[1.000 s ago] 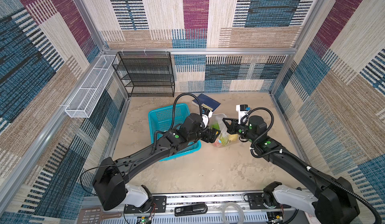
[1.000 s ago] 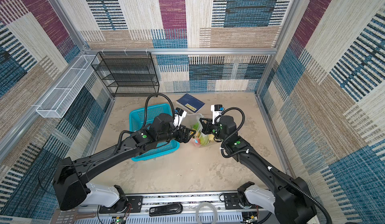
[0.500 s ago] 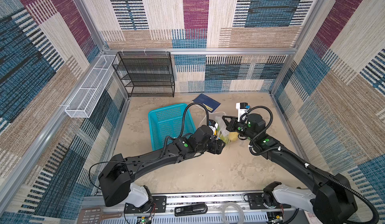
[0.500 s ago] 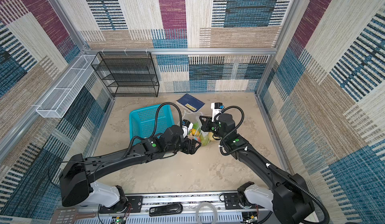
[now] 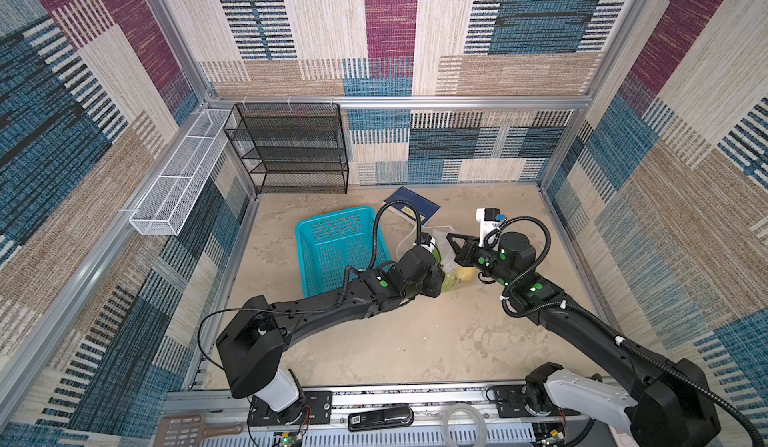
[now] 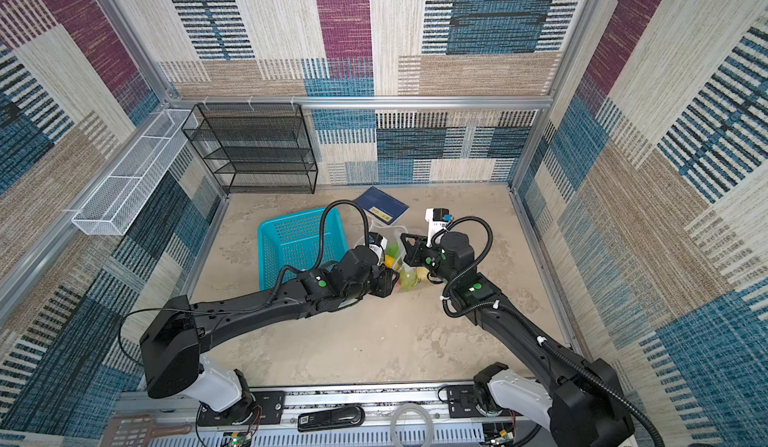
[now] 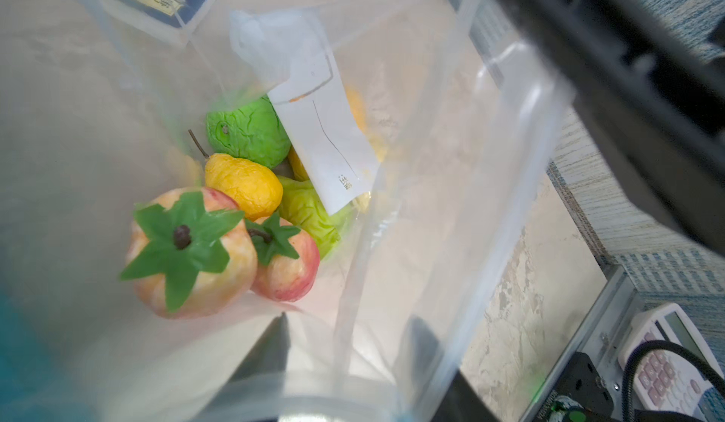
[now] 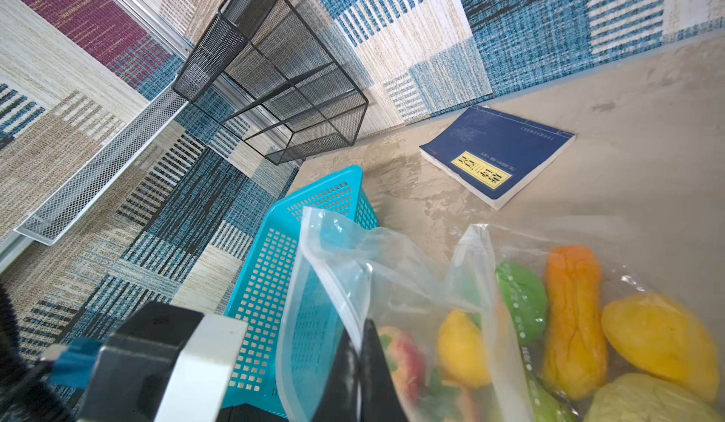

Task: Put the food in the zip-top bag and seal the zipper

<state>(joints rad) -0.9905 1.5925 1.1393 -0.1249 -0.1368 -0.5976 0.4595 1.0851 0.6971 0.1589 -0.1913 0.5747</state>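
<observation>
Top views, both alike, run from a white wire-mesh tray (image 5: 166, 191) on the left wall and a black mesh rack (image 5: 291, 154) in the back corner to a teal perforated plastic basket (image 5: 332, 245) on the mottled beige tabletop (image 5: 415, 341). The left arm lies low and stretched from the front-left base, passing the basket's front corner, with its wrist at the bag.

In the left wrist view the left claw (image 7: 345, 341) shows as two dark, blurred fingers (image 7: 274, 345) standing apart, with a fold of film between them.

The zip-top bag (image 8: 392, 275) is clear and crinkly, with a white label (image 7: 325, 133). It stands just right of the basket, mouth up and open. The food (image 7: 243, 180) sits inside at the bottom: wrinkled green balls, yellow lemons, a ribbed orange piece and blushed apples with green leaf caps.

The right claw (image 8: 359, 357) is clenched on the bag's rim, where the whitish zipper (image 8: 331, 275) runs into it. Its arm reaches in from the front-right base, elbow bent.

A dark-blue book (image 5: 411, 210) lies flat behind the bag. Bare tabletop spreads in front, between the arms.
</observation>
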